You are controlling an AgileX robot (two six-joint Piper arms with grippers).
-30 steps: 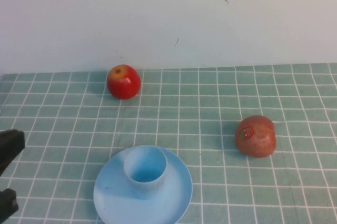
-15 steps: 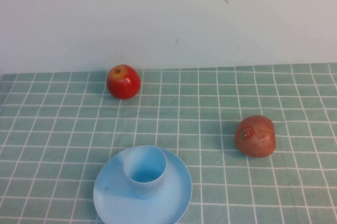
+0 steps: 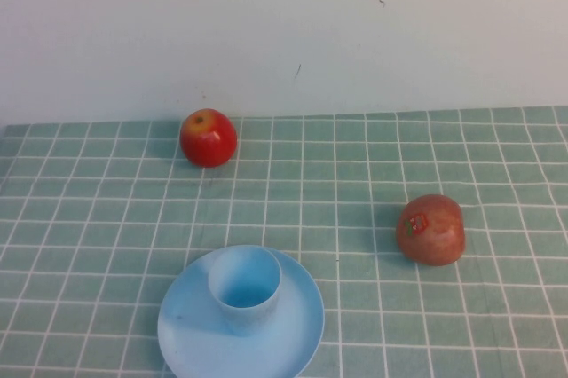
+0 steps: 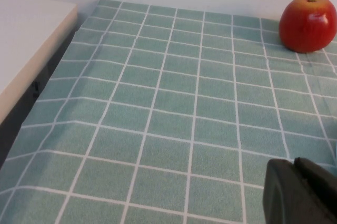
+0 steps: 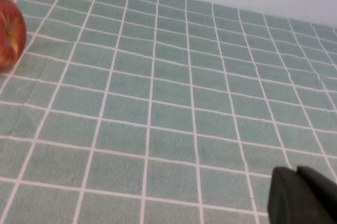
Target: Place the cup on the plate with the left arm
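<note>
The light-blue cup (image 3: 245, 287) stands upright on the round light-blue plate (image 3: 297, 323) at the front of the table in the high view. Neither arm shows in the high view. My left gripper (image 4: 296, 167) shows only in the left wrist view, shut and empty, over bare cloth near the table's left side. My right gripper (image 5: 300, 175) shows only in the right wrist view, shut and empty, over bare cloth. The cup and plate are out of the right wrist view; only a bit of the light-blue dishes shows at the right edge of the left one.
A red apple (image 3: 209, 137) sits at the back left and also shows in the left wrist view (image 4: 307, 23). A second reddish apple with a sticker (image 3: 431, 230) lies at the right; a red apple edge (image 5: 9, 32) shows in the right wrist view. A white surface (image 4: 26, 40) borders the table's left edge.
The left gripper, seen at the high view's left edge one second ago, has drawn back out of that view. The cup, plate and apples have not moved.
</note>
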